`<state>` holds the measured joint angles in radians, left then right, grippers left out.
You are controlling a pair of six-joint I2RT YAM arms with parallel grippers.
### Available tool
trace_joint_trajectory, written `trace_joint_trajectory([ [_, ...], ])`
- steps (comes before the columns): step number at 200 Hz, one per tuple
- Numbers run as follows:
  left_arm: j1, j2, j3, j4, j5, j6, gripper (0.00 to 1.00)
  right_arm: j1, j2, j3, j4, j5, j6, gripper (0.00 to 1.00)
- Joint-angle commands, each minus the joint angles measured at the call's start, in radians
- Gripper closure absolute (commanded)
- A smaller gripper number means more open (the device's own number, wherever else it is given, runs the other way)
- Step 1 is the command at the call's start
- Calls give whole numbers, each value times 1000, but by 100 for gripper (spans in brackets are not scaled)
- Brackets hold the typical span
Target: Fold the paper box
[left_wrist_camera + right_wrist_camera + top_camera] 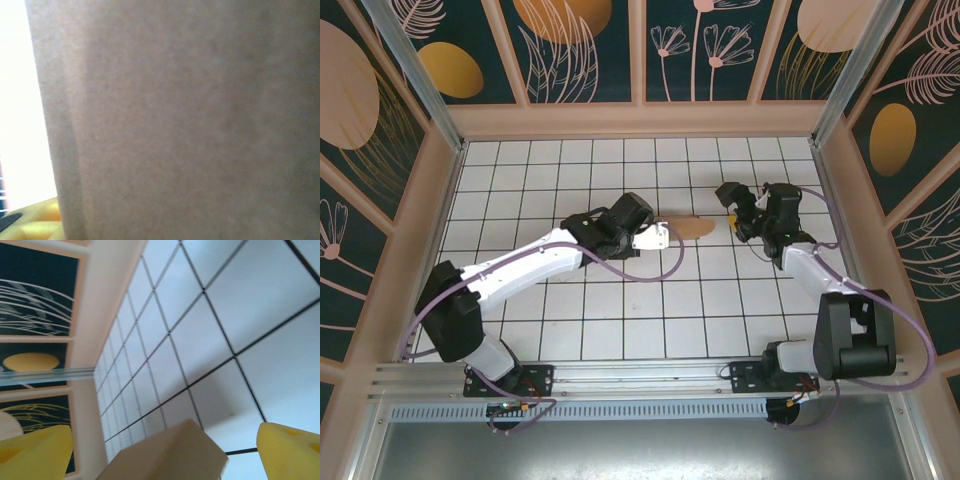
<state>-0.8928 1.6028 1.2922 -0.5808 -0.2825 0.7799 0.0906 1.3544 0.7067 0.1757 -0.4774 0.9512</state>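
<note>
Left end effector [662, 236] grasping paper box [696, 228] | right end effector [735, 218] released, straddling box corner

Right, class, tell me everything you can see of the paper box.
The paper box is plain brown cardboard, matte and unprinted. From above it shows as a narrow sliver near the middle of the white tiled floor, so it seems raised on edge rather than lying flat. The left gripper appears to hold one end; the sheet sits close against that wrist camera. One corner pokes between the fingers of the open right gripper, which stand clear of it. Flaps and slots cannot be made out.
</note>
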Motion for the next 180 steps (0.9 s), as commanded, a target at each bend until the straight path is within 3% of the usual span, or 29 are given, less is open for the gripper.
trace_joint_trajectory([
  [1, -12, 35, 71, -215, 57, -97, 46, 5, 91, 16, -51, 17, -65, 8],
  [41, -12, 70, 166, -322, 108, -92, 46, 28, 207, 39, -66, -4, -116, 10],
  [131, 36, 131, 199, -315, 292, -88, 42, 76, 228, 51, -89, -6, -165, 9],
  [180, 67, 163, 206, -248, 275, -87, 23, 89, 230, 43, -64, -9, -168, 9],
])
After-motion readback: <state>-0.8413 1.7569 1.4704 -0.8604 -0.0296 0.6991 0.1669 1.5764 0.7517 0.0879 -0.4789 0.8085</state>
